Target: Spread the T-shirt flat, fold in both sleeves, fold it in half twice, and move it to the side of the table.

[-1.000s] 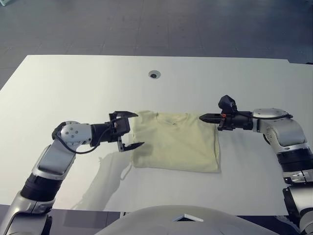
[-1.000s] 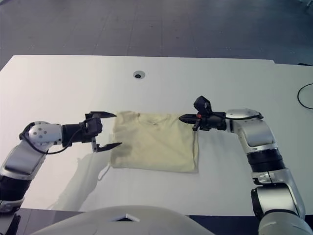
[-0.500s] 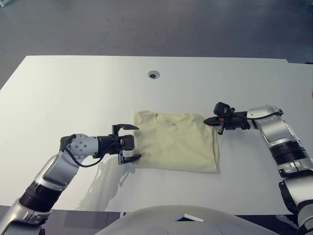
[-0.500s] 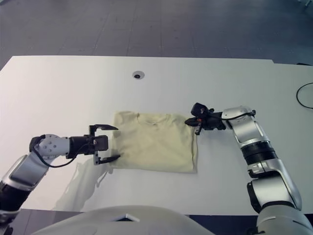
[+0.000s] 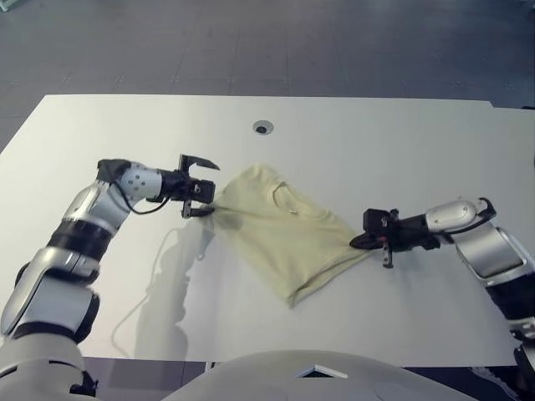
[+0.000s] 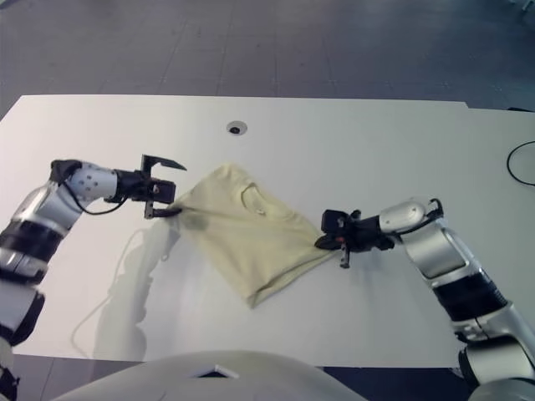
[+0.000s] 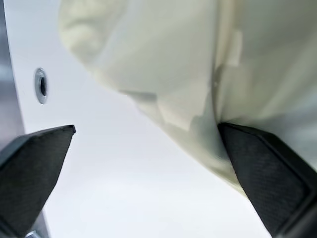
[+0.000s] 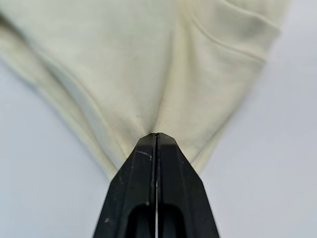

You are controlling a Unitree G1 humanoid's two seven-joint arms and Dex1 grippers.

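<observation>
- Right gripper point(image 5: 358, 243) is seen clamped on one corner of the folded T-shirt point(image 5: 284, 238).
- Left gripper point(image 5: 209, 190) is held open at the opposite edge.
- T-shirt is stretched diagonally across the mid-table point(image 5: 376, 142).

Right end effector point(image 6: 321, 243) pinches the T-shirt point(image 6: 242, 238) corner.

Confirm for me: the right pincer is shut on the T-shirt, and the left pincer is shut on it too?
No. The right pincer is shut on the T-shirt, but the left pincer is open: the left wrist view shows its fingers wide apart, with cloth against one of them.
</observation>
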